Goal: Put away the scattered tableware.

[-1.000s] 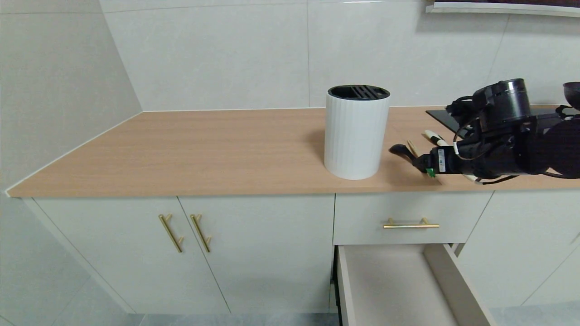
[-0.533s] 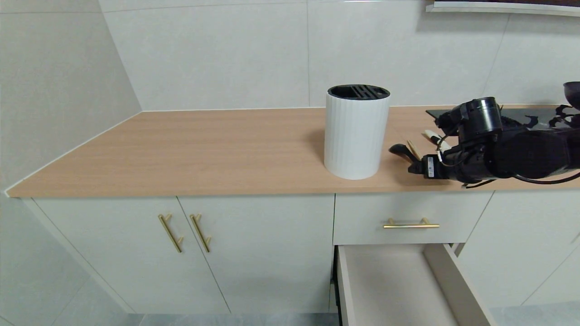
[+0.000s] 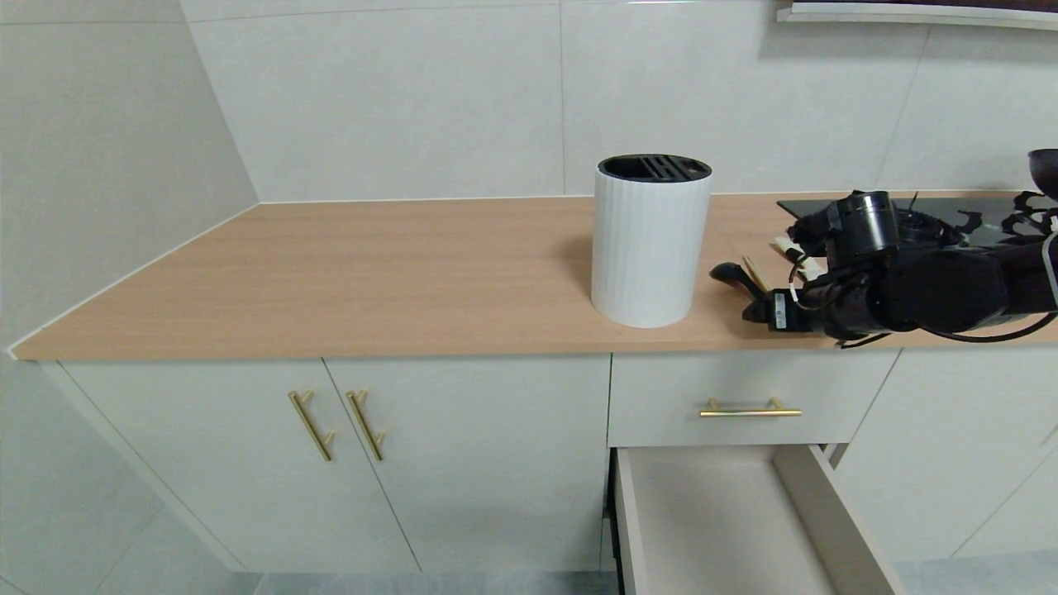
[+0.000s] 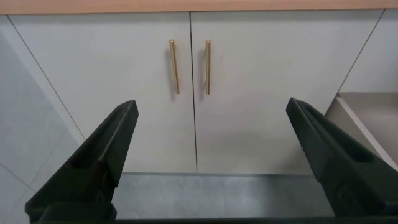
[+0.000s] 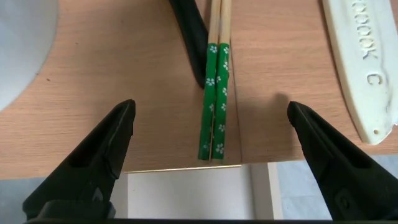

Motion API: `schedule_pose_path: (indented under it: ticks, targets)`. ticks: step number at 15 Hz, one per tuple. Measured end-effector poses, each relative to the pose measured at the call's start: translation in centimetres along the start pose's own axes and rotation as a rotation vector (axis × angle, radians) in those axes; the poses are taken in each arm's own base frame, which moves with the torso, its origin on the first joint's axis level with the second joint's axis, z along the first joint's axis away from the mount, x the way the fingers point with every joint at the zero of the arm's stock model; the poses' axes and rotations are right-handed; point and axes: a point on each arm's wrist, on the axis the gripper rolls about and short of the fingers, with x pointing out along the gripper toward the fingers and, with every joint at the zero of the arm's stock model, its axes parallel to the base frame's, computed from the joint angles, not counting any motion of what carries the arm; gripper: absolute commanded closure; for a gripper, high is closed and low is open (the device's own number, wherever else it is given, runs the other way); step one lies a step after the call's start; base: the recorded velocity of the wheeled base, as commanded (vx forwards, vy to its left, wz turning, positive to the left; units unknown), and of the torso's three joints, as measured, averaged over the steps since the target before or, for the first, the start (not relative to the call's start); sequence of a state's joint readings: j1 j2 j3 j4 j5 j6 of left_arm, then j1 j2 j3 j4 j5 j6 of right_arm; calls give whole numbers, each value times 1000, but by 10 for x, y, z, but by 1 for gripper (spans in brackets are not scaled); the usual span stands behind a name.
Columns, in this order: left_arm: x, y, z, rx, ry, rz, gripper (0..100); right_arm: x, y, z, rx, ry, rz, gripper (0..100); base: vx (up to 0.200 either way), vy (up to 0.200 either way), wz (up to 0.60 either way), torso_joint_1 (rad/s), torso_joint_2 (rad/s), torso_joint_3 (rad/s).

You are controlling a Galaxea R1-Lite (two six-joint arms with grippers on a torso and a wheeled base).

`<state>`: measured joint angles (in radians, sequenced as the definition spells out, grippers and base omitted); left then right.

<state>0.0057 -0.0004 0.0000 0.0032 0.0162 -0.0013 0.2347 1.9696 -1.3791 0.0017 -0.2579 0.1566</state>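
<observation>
A pair of wooden chopsticks with green flowered ends lies near the counter's front edge, beside a black utensil and a white-handled piece. My right gripper stands open, one finger on each side of the chopsticks' green ends, gripping nothing. In the head view the right gripper sits low over the counter edge, just right of the white cylindrical holder, with the black utensil and chopsticks behind it. My left gripper is open and empty, facing the cabinet doors.
An open drawer stands out below the counter under the right arm. A black hob lies at the back right. Gold handles mark the cabinet doors. The wooden counter left of the holder is bare.
My right arm has come down and shifted slightly left, bringing its open gripper lower over the chopsticks' green ends. The tableware and the holder have not moved.
</observation>
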Motion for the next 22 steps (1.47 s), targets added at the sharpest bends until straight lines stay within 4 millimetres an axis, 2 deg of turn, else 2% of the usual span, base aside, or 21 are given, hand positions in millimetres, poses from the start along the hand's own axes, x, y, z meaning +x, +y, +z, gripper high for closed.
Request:
schedule_pose_path:
  ticks: [2, 3, 12, 15, 17, 20, 22]
  targets:
    - [0, 0, 0, 0, 0, 0, 0, 0, 0, 0, 1, 1, 0, 0, 0, 0, 0, 0, 0, 0]
    - [0, 0, 0, 0, 0, 0, 0, 0, 0, 0, 0, 2, 0, 100, 0, 0, 0, 0, 0, 0]
    - [0, 0, 0, 0, 0, 0, 0, -4, -1, 2, 5, -8, 1, 100, 0, 0, 0, 0, 0, 0]
    - [0, 0, 0, 0, 0, 0, 0, -22, -5, 7, 23, -24, 5, 100, 0, 0, 0, 0, 0, 0]
    - [0, 0, 0, 0, 0, 0, 0, -49, -10, 7, 20, -8, 25, 100, 0, 0, 0, 0, 0, 0]
    - [0, 0, 0, 0, 0, 0, 0, -111, -24, 1, 11, 34, 117, 100, 0, 0, 0, 0, 0, 0]
    - [0, 0, 0, 0, 0, 0, 0, -157, -36, -11, 1, 79, 180, 100, 0, 0, 0, 0, 0, 0]
